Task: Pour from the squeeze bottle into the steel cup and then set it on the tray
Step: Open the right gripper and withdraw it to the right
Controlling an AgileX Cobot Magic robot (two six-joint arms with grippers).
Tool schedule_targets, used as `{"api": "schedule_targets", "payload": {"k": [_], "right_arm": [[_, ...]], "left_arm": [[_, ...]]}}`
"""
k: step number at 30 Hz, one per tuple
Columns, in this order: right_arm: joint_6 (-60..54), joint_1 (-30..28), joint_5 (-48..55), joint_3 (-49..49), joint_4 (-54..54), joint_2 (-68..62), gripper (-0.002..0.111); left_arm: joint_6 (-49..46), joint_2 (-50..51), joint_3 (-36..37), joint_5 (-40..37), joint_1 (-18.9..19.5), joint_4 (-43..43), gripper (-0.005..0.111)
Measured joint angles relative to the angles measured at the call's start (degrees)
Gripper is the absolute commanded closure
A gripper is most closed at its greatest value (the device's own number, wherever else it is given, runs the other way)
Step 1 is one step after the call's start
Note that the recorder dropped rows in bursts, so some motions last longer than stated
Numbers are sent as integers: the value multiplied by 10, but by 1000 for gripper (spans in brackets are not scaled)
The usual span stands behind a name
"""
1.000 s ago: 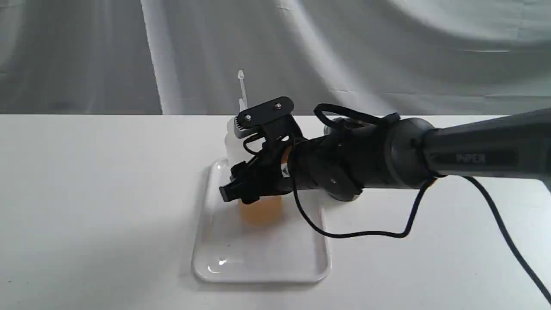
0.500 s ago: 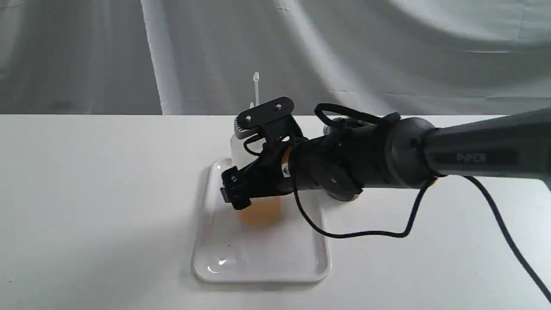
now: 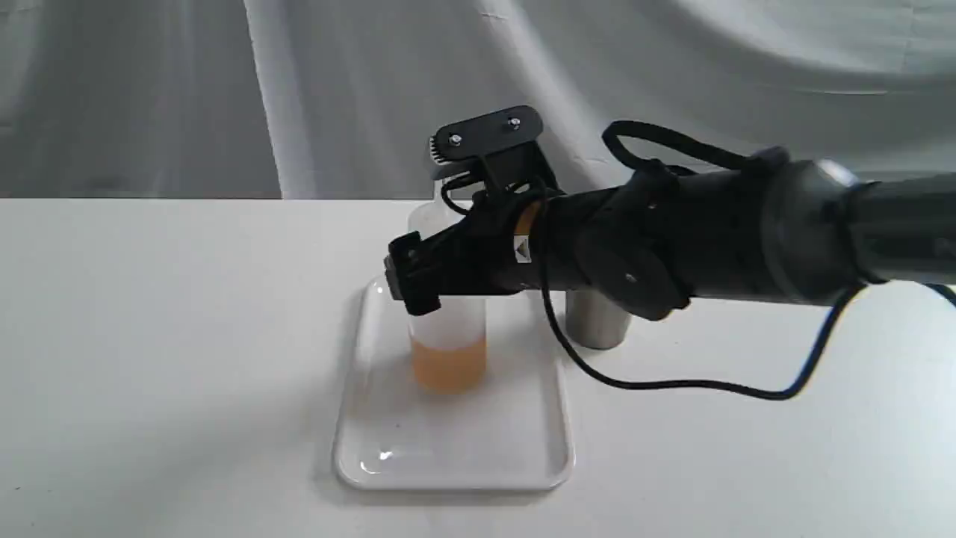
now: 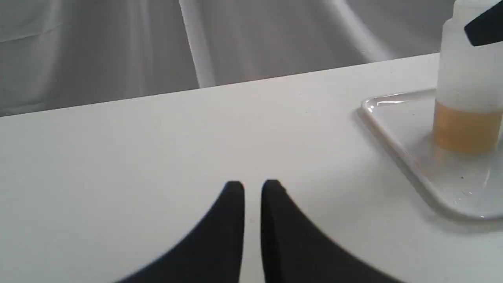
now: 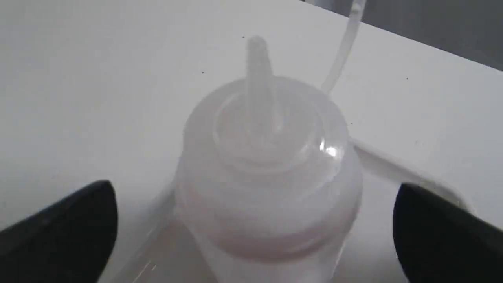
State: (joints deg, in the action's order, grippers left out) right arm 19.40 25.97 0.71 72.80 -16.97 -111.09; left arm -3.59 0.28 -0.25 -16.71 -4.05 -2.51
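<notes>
The squeeze bottle (image 3: 448, 351) stands upright on the tray (image 3: 388, 463), left of the steel cup (image 3: 595, 329). The right gripper (image 5: 253, 192) straddles its shoulder, spread wide (touching nothing). Set-down looks finished; next comes a retreat that leaves it standing.

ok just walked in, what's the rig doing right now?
The squeeze bottle stands upright on the white tray, with amber liquid in its lower part. The right end effector is open around the bottle's upper part, with a clear gap on each side, so it isn't gripping. The steel cup sits on the table beside the tray, partly behind that arm; its contents aren't visible. The left end effector is shut on nothing, off to the side.
</notes>
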Motion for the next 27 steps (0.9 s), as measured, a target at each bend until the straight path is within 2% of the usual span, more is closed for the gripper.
{"api": "schedule_targets", "payload": {"k": [9,18,21,27], "right_arm": [[0,0,-51,-160,8,145,16],[0,0,-124,-317,15,353,20],[0,0,-130,-363,15,421,30],[2,0,-133,-424,20,507,74]], "left_arm": [[0,0,0,0,0,0,98],[0,0,0,0,0,0,98],[0,0,0,0,0,0,98],[0,0,0,0,0,0,98]]}}
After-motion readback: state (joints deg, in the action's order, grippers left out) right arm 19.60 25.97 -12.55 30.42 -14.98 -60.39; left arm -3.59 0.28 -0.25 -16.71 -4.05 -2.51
